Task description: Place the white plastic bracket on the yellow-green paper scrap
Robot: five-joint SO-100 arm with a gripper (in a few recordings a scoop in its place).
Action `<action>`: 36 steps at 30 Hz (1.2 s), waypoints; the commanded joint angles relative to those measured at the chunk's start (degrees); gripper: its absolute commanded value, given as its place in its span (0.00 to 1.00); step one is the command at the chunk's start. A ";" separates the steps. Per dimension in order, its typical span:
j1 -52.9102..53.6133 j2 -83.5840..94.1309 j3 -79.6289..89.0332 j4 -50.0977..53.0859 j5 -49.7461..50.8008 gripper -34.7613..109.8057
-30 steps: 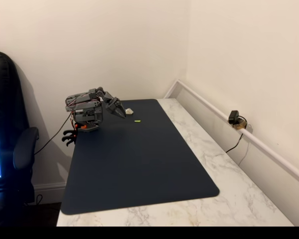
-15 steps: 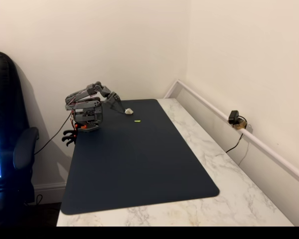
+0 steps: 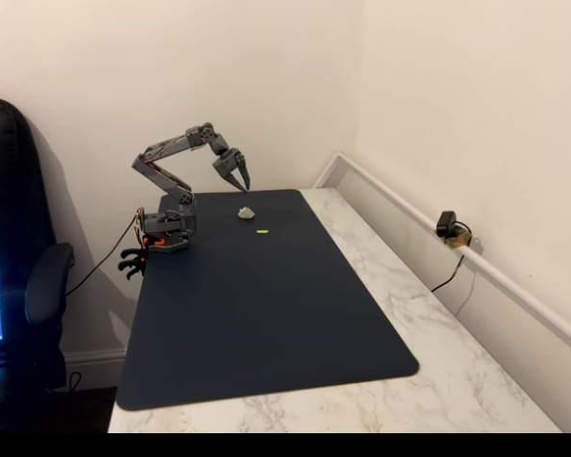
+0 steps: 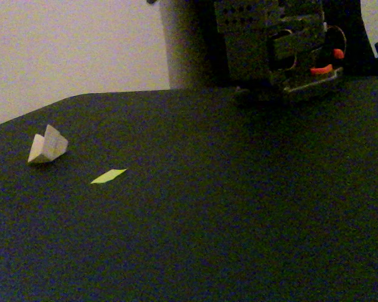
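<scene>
Both fixed views cover a dark mat (image 3: 266, 305) on a marble-patterned counter (image 3: 457, 371). From where an onlooker stands, the grey arm (image 3: 167, 162) rises from its base (image 3: 167, 228) at the mat's far left corner, folds at the elbow and reaches toward the wall corner.

Pincer (image 3: 240, 181): raised clear of the mat, tips pointing down. The two fingers stand slightly apart, with a narrow gap visible between the tips. Nothing is held between them and nothing touches them.

White plastic bracket (image 3: 246, 212): resting on the mat directly below the pincer, well clear of the fingertips. In a fixed view taken low over the mat, the bracket (image 4: 47, 146) appears as a small angular off-white piece sitting tilted on one edge.

Yellow-green paper scrap (image 3: 262, 231): lying flat on the mat, just beyond the bracket on the side away from the arm's base, below the pincer and nearer the onlooker. In the low fixed view the scrap (image 4: 108, 177) is a thin elongated sliver. Bracket and scrap lie near each other but do not touch; bare mat shows between them.
</scene>
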 commanded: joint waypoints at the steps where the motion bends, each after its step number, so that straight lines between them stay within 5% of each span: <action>1: 0.18 -0.09 -5.01 2.81 8.35 0.24; 16: 5.19 -38.94 -42.19 23.55 24.61 0.27; 29: 16.52 -48.87 -53.79 24.43 14.68 0.28; 36: 24.87 -53.44 -49.57 24.79 16.00 0.43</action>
